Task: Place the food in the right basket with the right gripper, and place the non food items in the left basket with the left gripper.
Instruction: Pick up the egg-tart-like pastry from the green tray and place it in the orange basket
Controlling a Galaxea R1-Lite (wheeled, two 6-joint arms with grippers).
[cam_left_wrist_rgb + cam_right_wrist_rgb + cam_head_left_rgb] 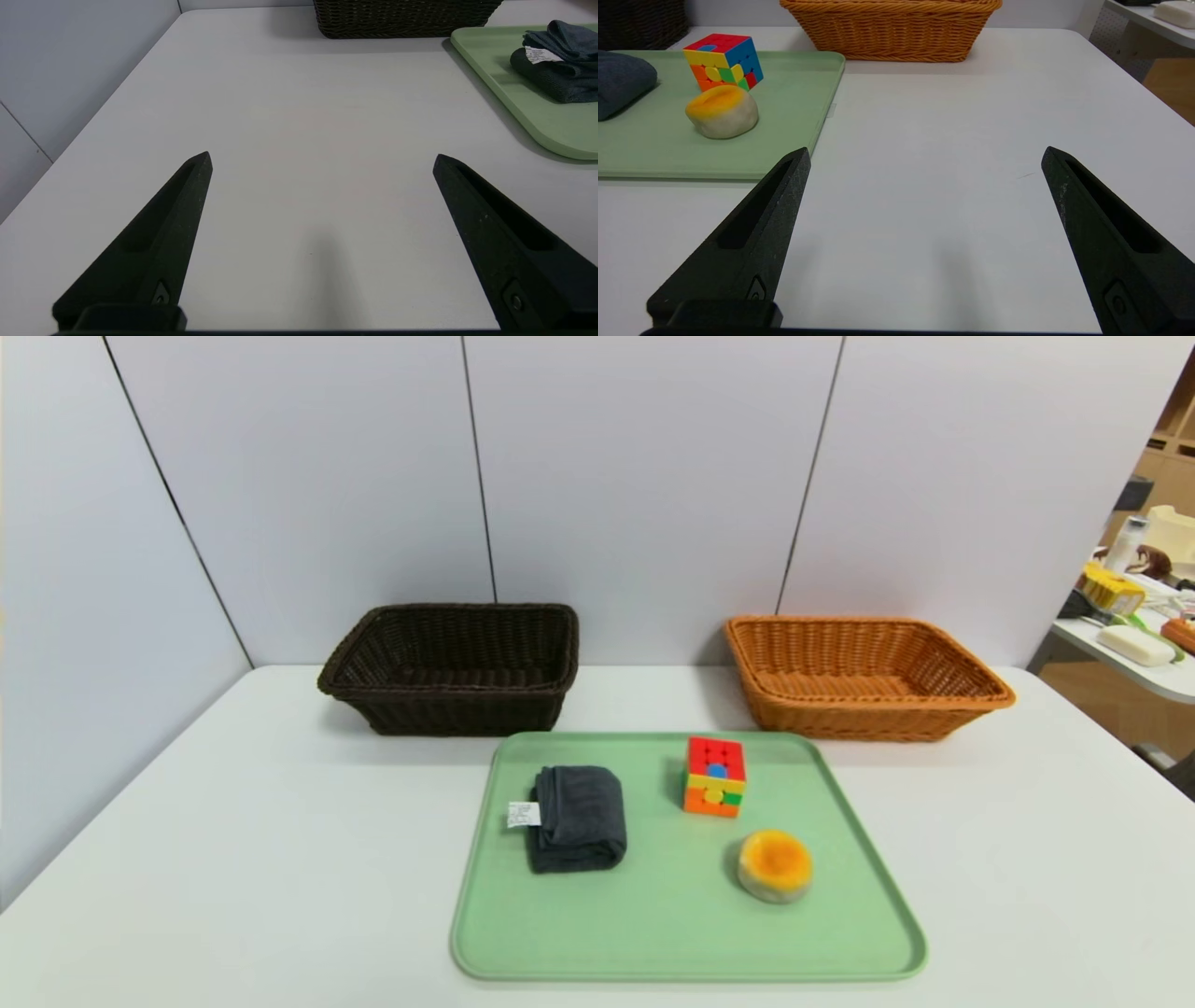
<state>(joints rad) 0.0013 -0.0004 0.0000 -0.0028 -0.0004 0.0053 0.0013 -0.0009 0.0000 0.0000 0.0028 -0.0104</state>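
Observation:
On a green tray (672,933) lie a folded dark grey towel (577,817), a colourful puzzle cube (714,776) and a round yellow-topped bun (774,865). Behind the tray stand a dark brown basket (453,667) on the left and an orange basket (864,677) on the right, both with nothing in them. My left gripper (322,158) hovers open over bare table beside the tray's left edge (514,102), the towel (558,60) off to one side. Over bare table right of the tray, my right gripper (924,156) is open too; the bun (722,112) and cube (723,61) lie beyond it. Neither arm shows in the head view.
The white table (233,859) ends at grey wall panels behind the baskets. Past the table's right edge stands another table with clutter (1134,625).

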